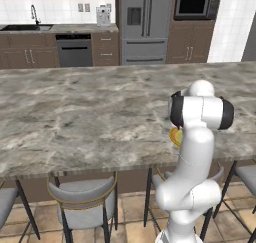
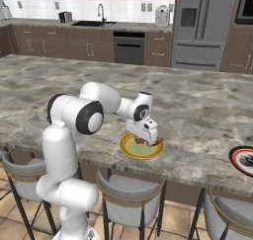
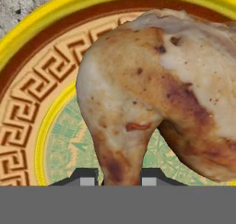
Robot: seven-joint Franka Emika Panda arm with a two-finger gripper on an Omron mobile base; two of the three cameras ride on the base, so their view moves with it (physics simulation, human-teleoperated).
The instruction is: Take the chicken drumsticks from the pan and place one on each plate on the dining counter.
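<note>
My gripper point(image 3: 118, 178) is shut on the narrow bone end of a golden-brown chicken drumstick point(image 3: 152, 80), one dark fingertip on each side. The drumstick hangs just over the yellow-rimmed plate point(image 3: 32, 38) with its greenish centre; whether it touches the plate I cannot tell. In the right base view my gripper point(image 2: 144, 140) points down onto that plate point(image 2: 127, 149) near the front edge of the dining counter point(image 2: 207, 103). The dark-rimmed plate point(image 2: 243, 161) with a white centre lies further right. From the left base, my arm covers most of the yellow plate point(image 1: 174, 136). The pan is out of view.
Grey round stools point(image 1: 82, 197) stand along the near side of the dining counter point(image 1: 75, 112). Behind it are brown cabinets, a sink point(image 2: 94, 22), a dishwasher point(image 2: 129, 47) and a steel fridge point(image 2: 202, 26).
</note>
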